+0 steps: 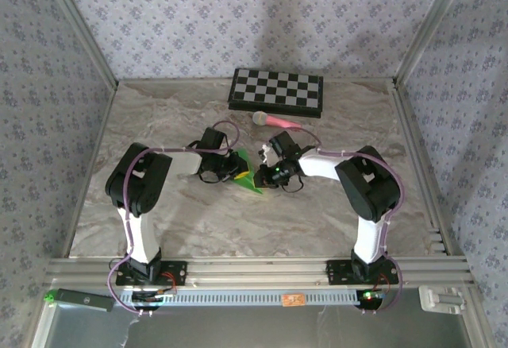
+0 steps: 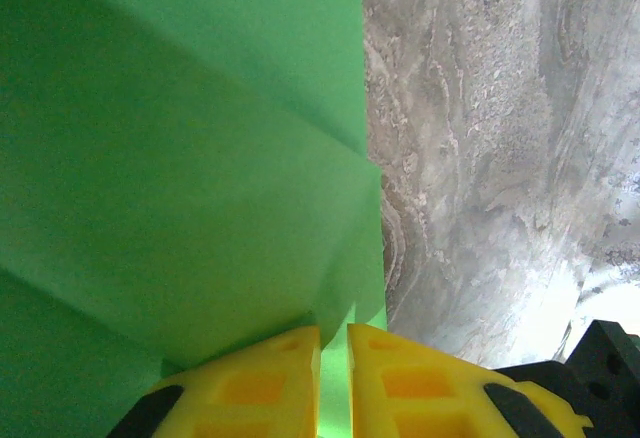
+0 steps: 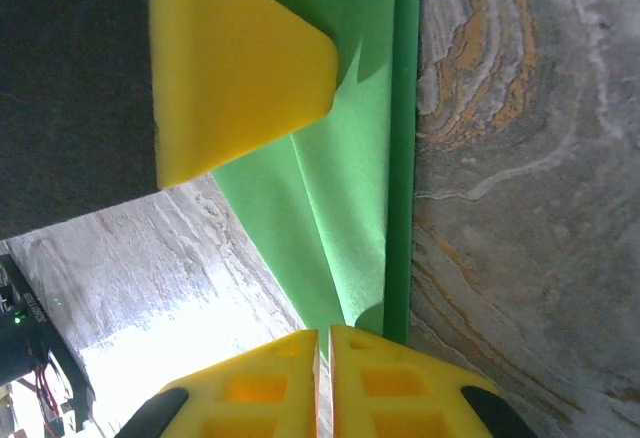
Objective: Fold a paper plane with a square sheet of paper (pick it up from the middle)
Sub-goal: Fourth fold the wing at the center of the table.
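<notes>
Left gripper (image 2: 333, 343): jaws drawn in to a thin slit and clamped on the green paper (image 2: 180, 158). Green shows in the slit between its yellow fingers (image 2: 260, 383).
Right gripper (image 3: 322, 343): jaws equally narrow, not yet gripping the tapered end of the paper that reaches toward its fingers.
Paper, position: mid-table, between the two grippers, gripped by the left one only.
Paper, shape: folded into several layers with straight creases. One long straight edge runs along the marble in the right wrist view.
Paper, height: cannot tell whether it is off the table (image 1: 198, 221).
Checkered board (image 1: 276, 91): flat at the far edge, well apart from the paper.
Pink microphone (image 1: 274, 119): lying just in front of the board, beyond the grippers.
</notes>
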Robot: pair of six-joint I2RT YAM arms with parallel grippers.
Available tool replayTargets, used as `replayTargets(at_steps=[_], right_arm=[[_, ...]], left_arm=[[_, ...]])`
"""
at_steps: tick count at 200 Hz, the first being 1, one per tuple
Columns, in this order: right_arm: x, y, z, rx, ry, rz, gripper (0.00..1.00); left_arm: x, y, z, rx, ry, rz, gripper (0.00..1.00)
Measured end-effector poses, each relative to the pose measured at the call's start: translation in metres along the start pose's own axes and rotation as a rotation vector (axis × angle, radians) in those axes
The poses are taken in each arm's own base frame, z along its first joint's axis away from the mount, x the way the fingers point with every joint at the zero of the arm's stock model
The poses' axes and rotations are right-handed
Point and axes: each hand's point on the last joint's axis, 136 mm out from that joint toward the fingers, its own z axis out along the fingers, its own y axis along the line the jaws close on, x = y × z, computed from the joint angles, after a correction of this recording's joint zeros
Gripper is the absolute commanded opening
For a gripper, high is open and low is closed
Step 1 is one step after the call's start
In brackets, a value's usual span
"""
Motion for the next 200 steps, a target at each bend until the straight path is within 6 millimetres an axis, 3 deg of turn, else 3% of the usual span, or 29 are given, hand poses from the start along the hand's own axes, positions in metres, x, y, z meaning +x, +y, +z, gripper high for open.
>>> replayTargets(at_steps=[200], right_arm=[[0.006, -0.011, 0.003, 0.046, 0.028, -0.013, 0.11]], left_arm=[[-0.001, 0.003, 0.001, -0.049, 0.024, -0.046, 0.14]])
